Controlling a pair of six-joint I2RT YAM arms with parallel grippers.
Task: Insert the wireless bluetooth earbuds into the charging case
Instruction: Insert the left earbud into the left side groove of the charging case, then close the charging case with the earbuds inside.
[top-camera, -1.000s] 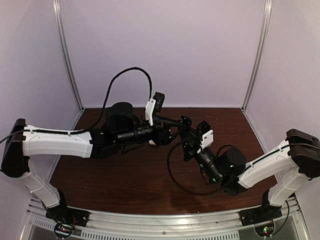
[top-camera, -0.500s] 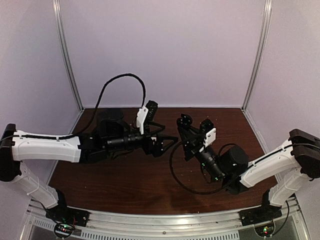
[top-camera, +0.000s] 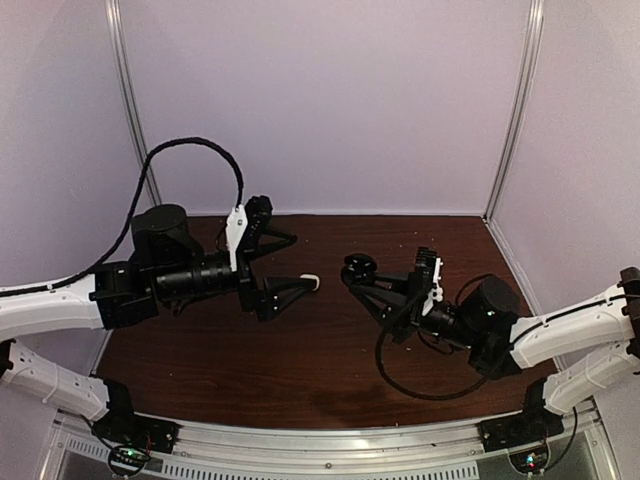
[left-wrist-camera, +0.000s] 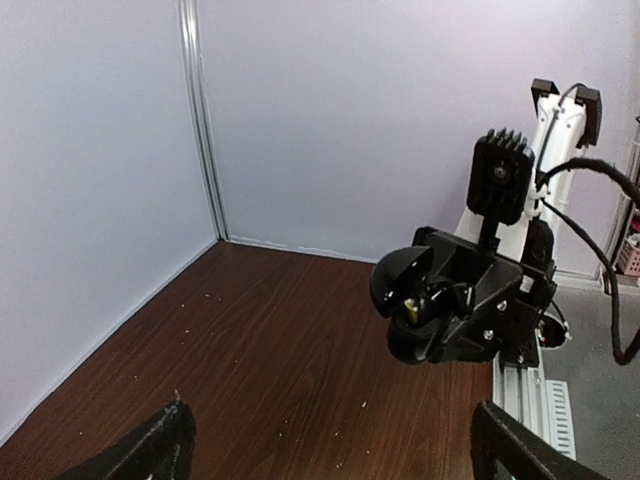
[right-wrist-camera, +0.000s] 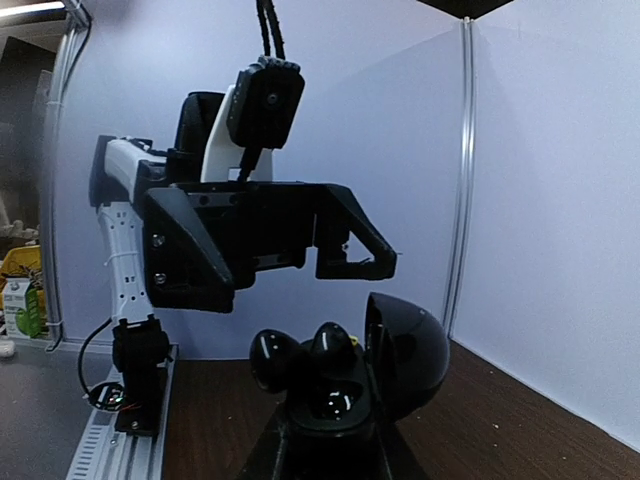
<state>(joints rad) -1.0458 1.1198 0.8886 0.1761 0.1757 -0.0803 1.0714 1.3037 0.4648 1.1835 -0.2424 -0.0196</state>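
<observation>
Above dark wood worktop (top-camera: 250, 350), observed left pincer (top-camera: 303, 260) spread wide and empty, facing right pincer (top-camera: 362, 278) clamped on open black charging case (left-wrist-camera: 412, 292).

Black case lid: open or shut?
Open. The charging case has its domed lid standing up beside the base in both wrist views.

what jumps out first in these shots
The glossy black charging case, lid open, is clamped in the right gripper and held up over the middle of the dark wooden table. Facing it from the left, the left gripper stands wide open.
</observation>
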